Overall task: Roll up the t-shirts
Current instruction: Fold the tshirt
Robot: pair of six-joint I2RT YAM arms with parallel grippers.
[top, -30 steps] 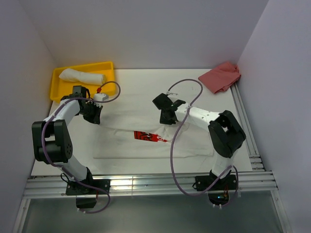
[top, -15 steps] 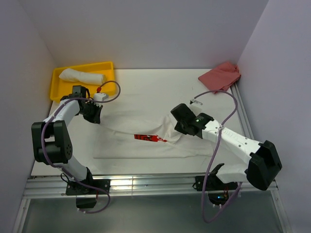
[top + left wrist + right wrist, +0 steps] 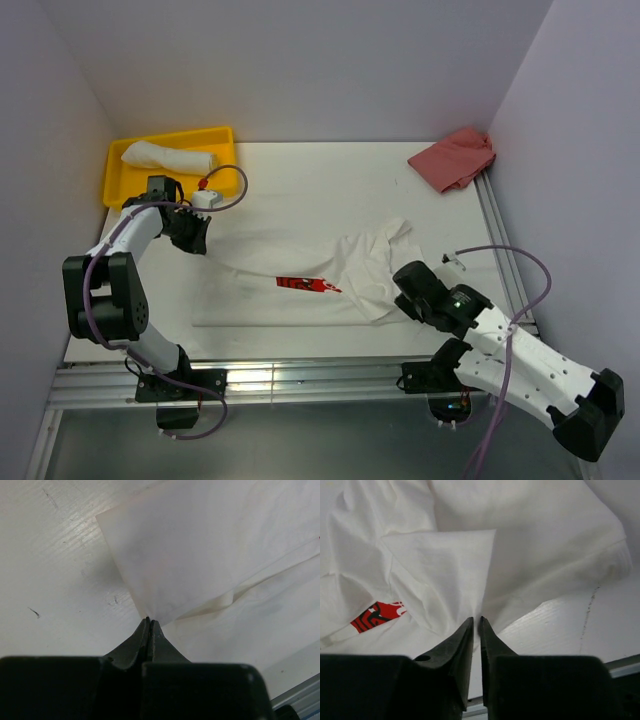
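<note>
- The printed t-shirt [image 3: 290,262] lay across the middle of the worktop [image 3: 330,180], its red print [image 3: 308,285] facing up. Its right part was folded back over itself in a loose, crumpled flap.
- A rolled t-shirt [image 3: 170,157] sat in the yellow tray [image 3: 116,160] at the far left, and a pink cloth [image 3: 455,158] lay in the far right corner.
- The left gripper [image 3: 150,621] had its jaws together, clamped on the far left edge of the spread t-shirt and lifting that edge a little off the worktop.
- The right gripper [image 3: 477,621] sat low at the near right of the t-shirt with its jaws a narrow slit apart. A fold of cloth met the tips, and I could not tell whether any cloth lay between them.
- Risk: if cloth was caught on the right tips, drawing that arm away would probably drag the flap and undo the fold.
- Risk: the flap lay uneven, so rolling from here would likely give a lopsided, loose roll.
- Risk: a pull by the clamped left gripper with nothing holding the right side could slide the whole t-shirt leftward and bunch it.
</note>
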